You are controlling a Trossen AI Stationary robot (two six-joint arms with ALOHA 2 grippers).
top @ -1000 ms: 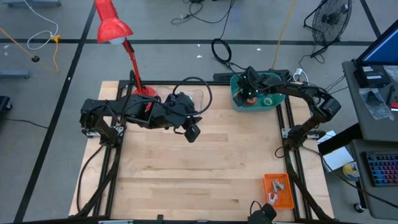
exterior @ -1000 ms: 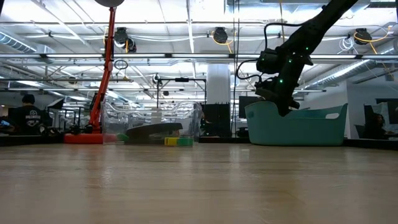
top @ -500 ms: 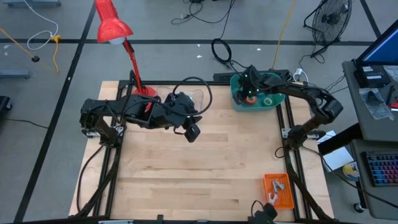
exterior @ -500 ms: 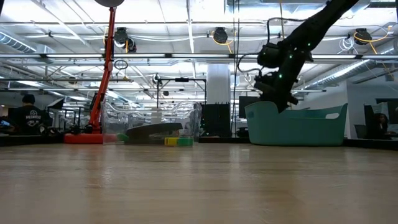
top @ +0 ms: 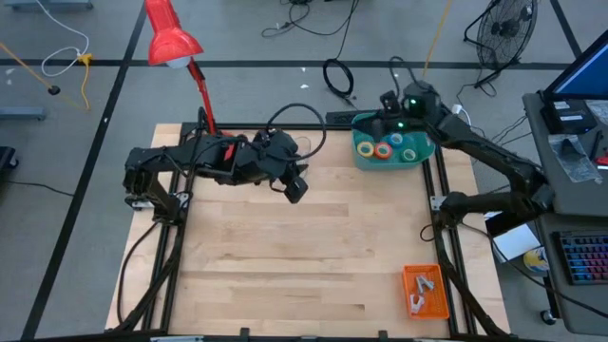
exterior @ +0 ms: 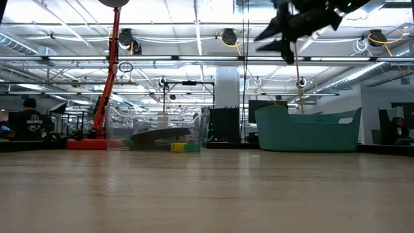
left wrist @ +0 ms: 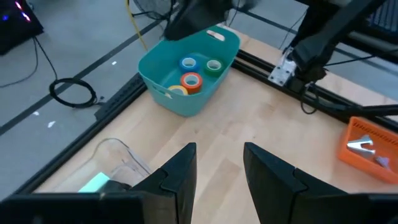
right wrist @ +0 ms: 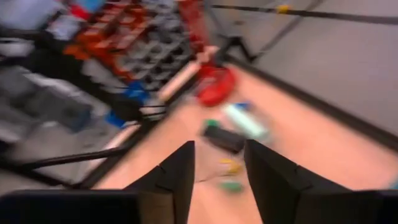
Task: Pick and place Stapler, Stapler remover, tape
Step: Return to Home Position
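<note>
Worktop (top: 304,266): pale wood with black rails.
Bin (top: 366,163): teal, at the worktop's 1 o'clock corner.
Left claw (left wrist: 219,168): fingers parted, empty, over the worktop toward 12 o'clock.
Right claw (right wrist: 217,168): fingers parted, empty, raised above the Bin's 12 o'clock rim.
Tape (top: 383,150): green roll (left wrist: 213,65), blue roll (left wrist: 187,63), orange roll (left wrist: 191,80) and yellow roll (left wrist: 178,90), all inside the Bin.

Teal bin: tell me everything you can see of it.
The teal bin is a smooth, plastic-looking tub with rounded corners and a wavy rim. It stands upright on the table at its far right corner. Inside lie a blue tape roll, a green tape roll, an orange tape roll and a yellow tape roll. Nothing grips it.
</note>
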